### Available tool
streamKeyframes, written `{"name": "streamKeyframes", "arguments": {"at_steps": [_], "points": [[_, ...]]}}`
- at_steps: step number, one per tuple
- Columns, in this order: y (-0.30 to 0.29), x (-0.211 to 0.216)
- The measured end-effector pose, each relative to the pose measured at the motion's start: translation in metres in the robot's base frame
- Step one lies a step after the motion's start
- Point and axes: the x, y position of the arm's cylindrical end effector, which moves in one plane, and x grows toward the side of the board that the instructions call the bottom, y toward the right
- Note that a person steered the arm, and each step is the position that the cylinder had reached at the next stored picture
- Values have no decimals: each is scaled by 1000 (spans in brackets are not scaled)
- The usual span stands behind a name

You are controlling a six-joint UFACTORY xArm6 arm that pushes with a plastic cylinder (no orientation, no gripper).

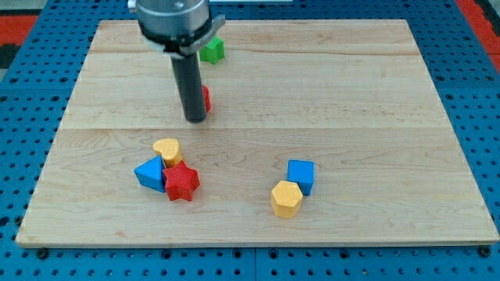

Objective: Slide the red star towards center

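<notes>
blue block (150, 173): wedge shape, below my tip and toward the view's left. Touches the red star on its right side, sits just under the yellow heart.
yellow heart (166, 149): rounded, heart-like. Below my tip, slightly to the view's left, near but apart. Closest of the cluster to the tip. Touches the blue block and the red star.
red star (181, 182): task block. Below my tip, a touch toward the view's left, well apart from it. Lies in the lower-left part of the board, packed against the blue block and the yellow heart.
my tip (195, 119): bottom end of the dark rod (190, 86), down on the board (375, 94), left of the board's middle. No claw on this arm, just the rod, so nothing to open or close. Touches none of the cluster blocks.
red block (206, 98): mostly hidden behind the rod, only a sliver shows at the rod's right edge, just above the tip. Shape cannot be made out. Contact with the rod cannot be told.
green block (212, 51): above my tip near the view's top, partly covered by the arm's head. Shape unclear.
yellow hexagon (287, 198): below my tip and to the view's right, well apart. Touches the blue cube.
blue cube (301, 175): below and right of my tip, well apart, just up-right of the yellow hexagon.
</notes>
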Motion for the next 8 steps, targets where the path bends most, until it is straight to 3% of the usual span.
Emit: {"name": "streamKeyframes", "arguments": {"at_steps": [2,3,5,7,8], "points": [[16,-69],[38,-79],[71,56],[81,130],[44,142]]}}
